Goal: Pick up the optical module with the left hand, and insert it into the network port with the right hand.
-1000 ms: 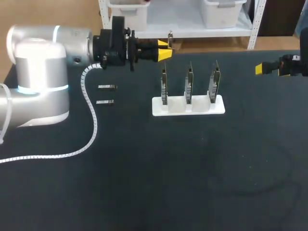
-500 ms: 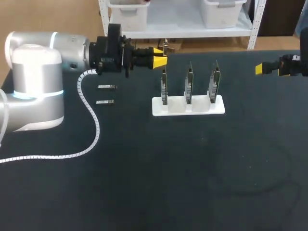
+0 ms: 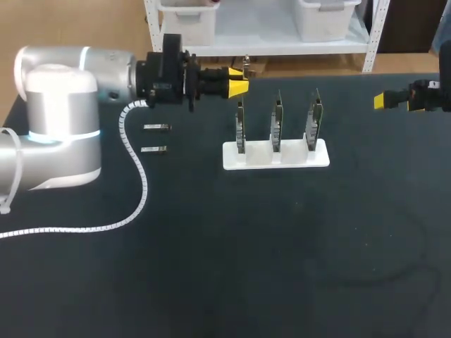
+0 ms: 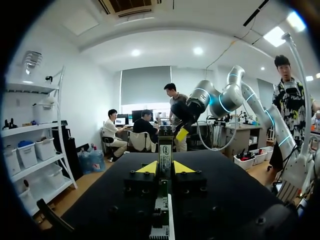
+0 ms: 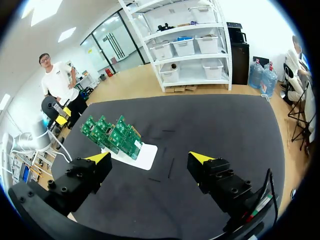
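Optical module (image 4: pixel 165 150) is clamped between the yellow tips of the left claw (image 4: pixel 165 167), held above the far left part of the worktop (image 3: pixel 282 246). Its long axis stands upright, crosswise to the fingers. The right claw (image 5: pixel 149 159) hangs wide open and empty, well apart, beyond the row of circuit boards (image 3: pixel 276 116). I judge the right arm must close that gap.

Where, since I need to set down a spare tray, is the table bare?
Bare: the near half in front of the stand, and between stand and right hand. Crowded: far left, with left hand holding an optical module, two loose modules, cable.
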Motion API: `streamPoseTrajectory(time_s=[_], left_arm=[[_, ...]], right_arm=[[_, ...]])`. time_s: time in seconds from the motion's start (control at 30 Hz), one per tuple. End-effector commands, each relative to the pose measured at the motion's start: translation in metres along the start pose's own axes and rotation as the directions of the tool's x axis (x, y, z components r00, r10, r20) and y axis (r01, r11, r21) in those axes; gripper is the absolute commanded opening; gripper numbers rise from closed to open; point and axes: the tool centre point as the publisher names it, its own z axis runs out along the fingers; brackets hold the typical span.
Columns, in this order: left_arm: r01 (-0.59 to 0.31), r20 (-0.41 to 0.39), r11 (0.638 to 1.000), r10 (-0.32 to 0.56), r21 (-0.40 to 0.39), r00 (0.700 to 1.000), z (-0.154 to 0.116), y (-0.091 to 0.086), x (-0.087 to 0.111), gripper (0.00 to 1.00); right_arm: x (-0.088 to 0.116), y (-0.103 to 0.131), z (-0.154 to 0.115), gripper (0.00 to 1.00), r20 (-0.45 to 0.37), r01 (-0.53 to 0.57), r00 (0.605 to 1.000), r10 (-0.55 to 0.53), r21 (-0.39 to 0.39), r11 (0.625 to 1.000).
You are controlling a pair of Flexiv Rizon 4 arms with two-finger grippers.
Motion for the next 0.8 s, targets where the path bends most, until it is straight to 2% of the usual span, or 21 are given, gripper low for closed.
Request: streamPoseTrajectory(time_s=[0.03,0.63,0.8], left_arm=[[0.006,-0.009,1.000,-0.005,0.005,1.000,0.000,0.002,0.001,0.00],[0.006,-0.009,1.000,-0.005,0.005,1.000,0.000,0.002,0.001,0.00],[0.006,-0.009,1.000,-0.005,0.005,1.000,0.000,0.002,0.001,0.00]], right_arm=[[0.000,0.001,-0.002,1.00,-0.001,-0.001,1.000,0.001,0.003,1.000],[0.000,0.001,-0.002,1.00,-0.001,-0.001,1.000,0.001,0.003,1.000],[-0.009,0.028,-0.003,1.00,0.026,0.130,0.991,-0.128,-0.096,0.987]])
